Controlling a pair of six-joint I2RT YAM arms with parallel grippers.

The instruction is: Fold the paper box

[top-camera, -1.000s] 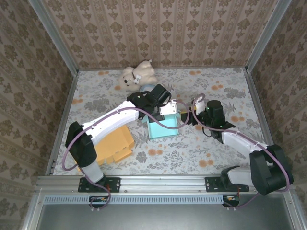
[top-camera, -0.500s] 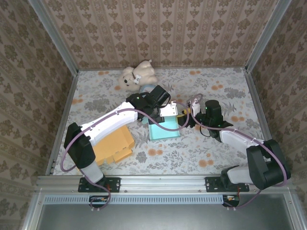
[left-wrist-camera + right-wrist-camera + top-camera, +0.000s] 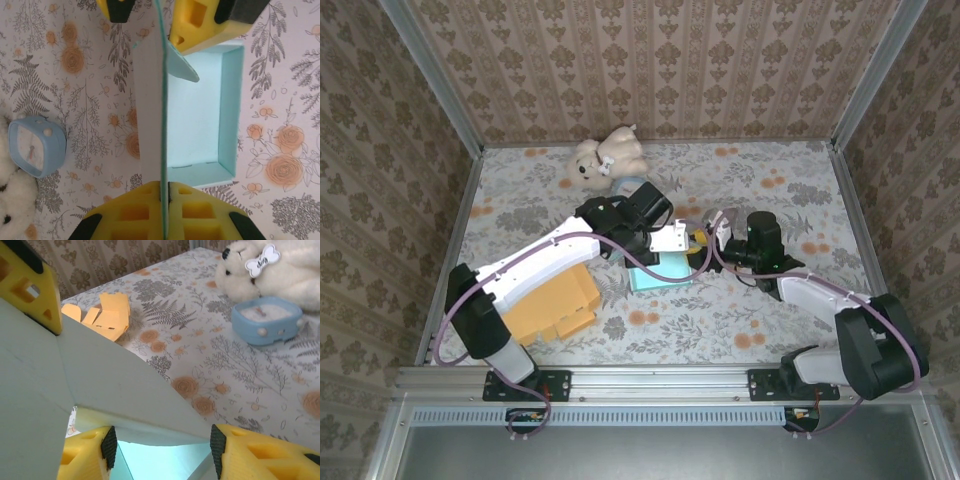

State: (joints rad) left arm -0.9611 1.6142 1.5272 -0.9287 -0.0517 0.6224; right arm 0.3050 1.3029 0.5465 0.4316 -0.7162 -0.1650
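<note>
I see open table (image 3: 790, 190) right of the box (image 3: 660, 272). The bear (image 3: 605, 155) and clock (image 3: 37, 147) block behind it, orange cardboard (image 3: 560, 300) blocks left.

A pale turquoise paper box (image 3: 200, 115) is set against a white table cover (image 3: 280, 100) printed with grey ferns and orange roses. Yellow and black are the finger pads of the left gripper (image 3: 164, 189) and right gripper (image 3: 161, 442). A light-blue square clock (image 3: 37, 147), a cream plush bear (image 3: 605, 155) and orange flattened card (image 3: 555, 300) are seen before beige damask-patterned walls (image 3: 650, 60).

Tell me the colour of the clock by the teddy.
The clock is light blue with a white face; the left wrist view shows it best.
</note>
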